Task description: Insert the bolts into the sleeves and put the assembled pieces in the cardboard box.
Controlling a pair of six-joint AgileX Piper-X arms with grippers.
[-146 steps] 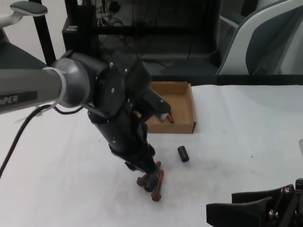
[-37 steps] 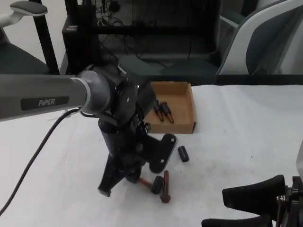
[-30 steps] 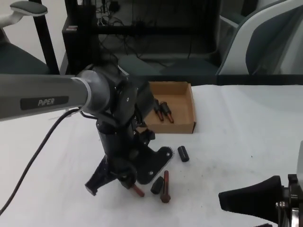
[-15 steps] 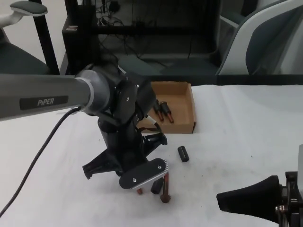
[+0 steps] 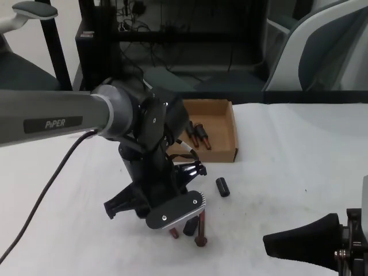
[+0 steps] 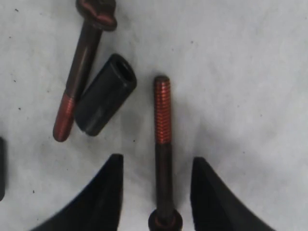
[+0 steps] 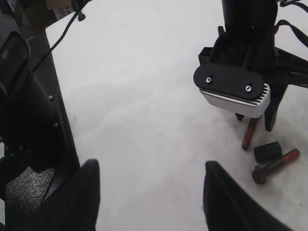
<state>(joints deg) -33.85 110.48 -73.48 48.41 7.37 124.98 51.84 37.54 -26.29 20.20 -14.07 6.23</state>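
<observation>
Straddling bolt (image 6: pixel 162 110): left gripper (image 6: pixel 156 161) apart | sleeve (image 6: pixel 106 101) just beside | right gripper (image 7: pixel 149 173) apart

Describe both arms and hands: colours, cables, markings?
Left arm: grey tube with white lettering, black wrist housing with screws, black cable, silver-edged ribbed plate. Left hand and right hand: black tapered fingers.
</observation>
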